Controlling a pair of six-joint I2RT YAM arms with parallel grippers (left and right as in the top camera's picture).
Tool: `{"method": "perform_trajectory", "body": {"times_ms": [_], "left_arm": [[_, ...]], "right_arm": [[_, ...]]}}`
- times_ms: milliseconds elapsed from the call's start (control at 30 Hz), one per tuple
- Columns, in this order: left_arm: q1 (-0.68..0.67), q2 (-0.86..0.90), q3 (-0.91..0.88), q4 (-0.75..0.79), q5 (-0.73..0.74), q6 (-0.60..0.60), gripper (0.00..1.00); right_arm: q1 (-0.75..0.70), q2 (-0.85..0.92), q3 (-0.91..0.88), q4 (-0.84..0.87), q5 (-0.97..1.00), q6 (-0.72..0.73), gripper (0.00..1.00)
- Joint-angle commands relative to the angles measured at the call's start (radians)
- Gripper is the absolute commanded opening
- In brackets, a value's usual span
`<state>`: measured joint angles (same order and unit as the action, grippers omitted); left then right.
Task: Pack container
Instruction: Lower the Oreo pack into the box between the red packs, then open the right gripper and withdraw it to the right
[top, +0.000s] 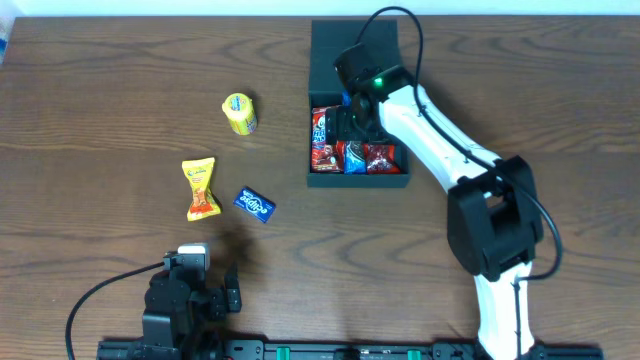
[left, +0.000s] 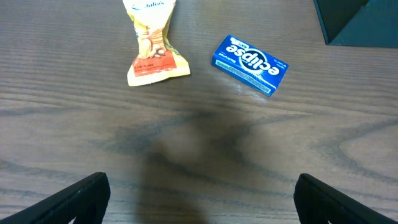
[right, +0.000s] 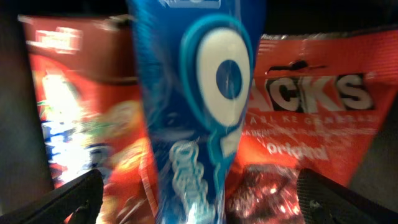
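The right end effector (top: 350, 122), spread open and gripping nothing, hung inside the open container (top: 360, 181) on the far side of the tabletop (top: 100, 120), a blue packet (right: 199, 93) lying directly below it, long axis crossing its gap, the spread left end effector (left: 200, 196) well apart.

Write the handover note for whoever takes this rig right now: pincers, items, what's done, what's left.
Left pincer: open, empty, low over the table, just short of the blue gum box and the yellow-orange snack packet.
Right pincer: open, down inside the container, a blue packet under it, apparently not gripped.
Done: red packets and the blue one lie in the container; lid is open.
Left: gum box, snack packet and yellow round packet are on the table. Pack them, then close the lid.
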<state>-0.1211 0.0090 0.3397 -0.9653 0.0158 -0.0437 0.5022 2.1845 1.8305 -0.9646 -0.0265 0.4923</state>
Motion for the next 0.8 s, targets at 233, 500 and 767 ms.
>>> {"method": "perform_trajectory", "body": {"times_ms": [233, 500, 767], "left_arm": [[0.004, -0.005, -0.031, -0.029, 0.000, 0.014, 0.95], [0.004, -0.005, -0.031, -0.029, 0.000, 0.014, 0.95], [0.004, -0.005, -0.031, -0.029, 0.000, 0.014, 0.95]], "right_arm": [[0.000, -0.275, 0.002, -0.023, 0.067, -0.001, 0.99], [0.016, -0.439, -0.003, -0.091, 0.262, -0.044, 0.99], [0.026, -0.617, -0.177, -0.004, 0.308, -0.130, 0.99]]}}
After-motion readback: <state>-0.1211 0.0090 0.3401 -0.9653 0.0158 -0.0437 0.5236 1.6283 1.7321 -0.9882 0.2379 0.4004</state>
